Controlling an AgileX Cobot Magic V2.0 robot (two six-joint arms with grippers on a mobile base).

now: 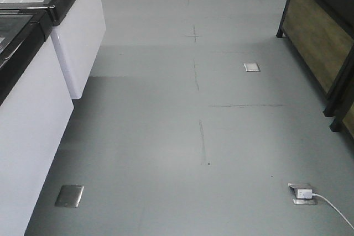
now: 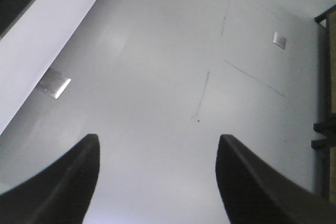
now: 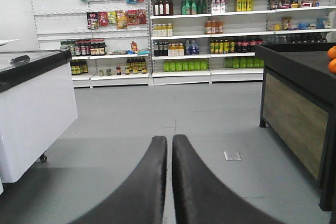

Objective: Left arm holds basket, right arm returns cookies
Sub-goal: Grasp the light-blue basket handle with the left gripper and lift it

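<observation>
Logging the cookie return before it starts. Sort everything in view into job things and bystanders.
Job: left gripper, open; right gripper, shut, empty. Not in view: basket, cookies.
Bystanders: white freezer chests, stocked shelves, wood-panelled counter, oranges, floor plates, plug with cable.

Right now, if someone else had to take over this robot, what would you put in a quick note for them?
Left gripper: open, empty, pointing down at the floor.
Right gripper: shut, nothing in it, facing the drink shelves.
The basket and the cookies: not in any view.
Done: nothing that shows; neither thing is held.
Left to do: find both, take the basket with the left arm, return the cookies with the right.
</observation>
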